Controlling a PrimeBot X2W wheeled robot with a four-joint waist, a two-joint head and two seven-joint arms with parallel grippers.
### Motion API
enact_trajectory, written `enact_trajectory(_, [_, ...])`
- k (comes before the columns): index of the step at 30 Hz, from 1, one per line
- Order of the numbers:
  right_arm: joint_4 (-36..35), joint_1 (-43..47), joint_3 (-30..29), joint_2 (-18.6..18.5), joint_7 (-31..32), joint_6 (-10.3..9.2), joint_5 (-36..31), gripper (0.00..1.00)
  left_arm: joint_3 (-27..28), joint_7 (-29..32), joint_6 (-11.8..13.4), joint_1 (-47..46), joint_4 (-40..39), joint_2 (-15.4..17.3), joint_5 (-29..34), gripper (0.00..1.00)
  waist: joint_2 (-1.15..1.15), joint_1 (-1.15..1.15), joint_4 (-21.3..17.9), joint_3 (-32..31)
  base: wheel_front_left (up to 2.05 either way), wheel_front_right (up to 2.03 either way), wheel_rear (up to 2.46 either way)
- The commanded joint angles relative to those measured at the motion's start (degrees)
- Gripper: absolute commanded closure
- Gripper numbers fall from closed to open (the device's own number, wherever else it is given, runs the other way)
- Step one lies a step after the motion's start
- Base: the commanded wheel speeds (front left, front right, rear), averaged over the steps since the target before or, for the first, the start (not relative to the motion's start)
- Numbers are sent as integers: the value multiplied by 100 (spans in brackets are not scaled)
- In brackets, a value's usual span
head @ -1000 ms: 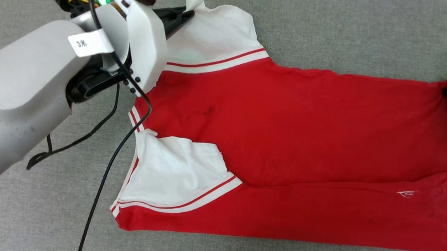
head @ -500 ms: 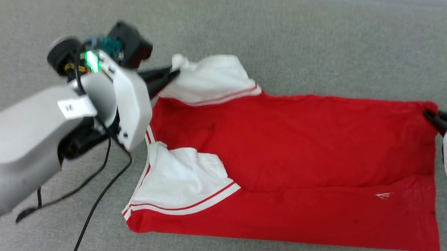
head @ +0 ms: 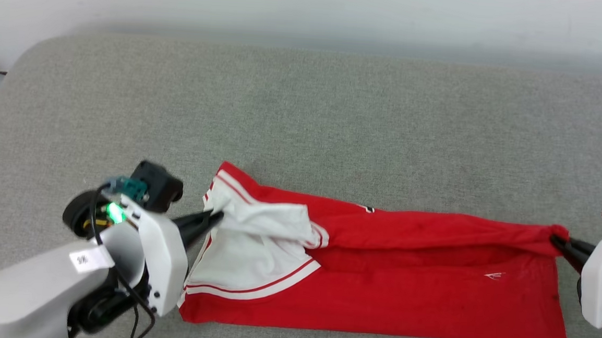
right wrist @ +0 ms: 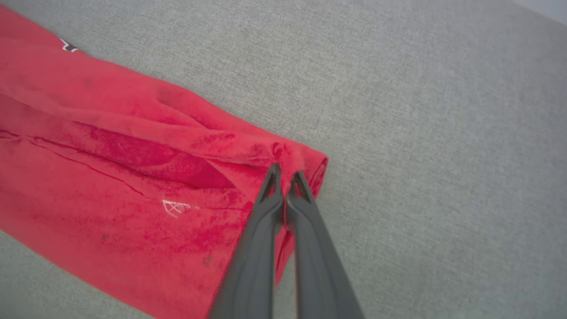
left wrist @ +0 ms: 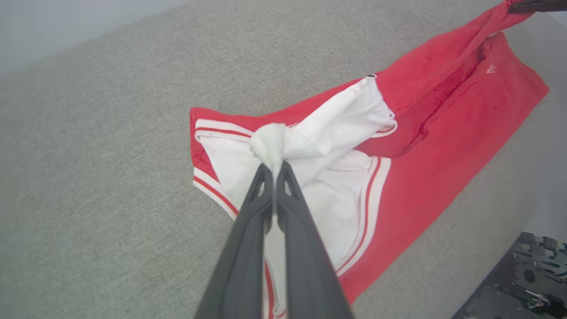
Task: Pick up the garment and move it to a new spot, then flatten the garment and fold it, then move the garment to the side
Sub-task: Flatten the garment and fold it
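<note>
The garment (head: 403,295), a red jersey with white sleeves and striped trim, lies lengthwise on the grey surface, its far long edge lifted and drawn toward the near edge. My left gripper (head: 217,217) is shut on the bunched white sleeve (left wrist: 272,141) at the garment's left end. My right gripper (head: 555,239) is shut on the red hem corner (right wrist: 288,157) at the right end. The lifted fold hangs between both grippers over the lower layer (right wrist: 110,212). The print is mostly hidden.
The grey padded surface (head: 335,129) stretches far behind the garment, with a pale wall beyond it. Its rounded left corner (head: 31,53) is at the far left, away from my arms. Dark metal parts (left wrist: 536,274) show below the surface's edge.
Both grippers have pulled the garment's far edge toward the near edge, folding it over, so it looks narrower. The head view has also shifted up and back, showing the wall.
</note>
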Motion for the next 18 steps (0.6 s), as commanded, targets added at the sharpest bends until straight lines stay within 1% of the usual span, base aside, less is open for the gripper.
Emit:
enact_trajectory(1, [-29,112,-41,8,-30,-5,17,100,0,-44,39,94,-29,21,-29,100,0,1,-16,-84,0,0,0])
enact_trajectory(6, [-151,593,-230,39,-94,-5,68,100,-52,-130,183,576,-85,153,-139,100,0,1,-42,-201,0,0,0])
enact_trajectory(10, [-283,1005,-408,80,-112,-5,98,100,-80,-162,243,852,-91,158,-171,100,0,1,-37,-243,0,0,0])
enact_trajectory(18, [-476,1652,-732,267,-10,-5,54,100,-101,-268,190,1214,221,33,-319,100,0,1,-56,-210,0,0,0])
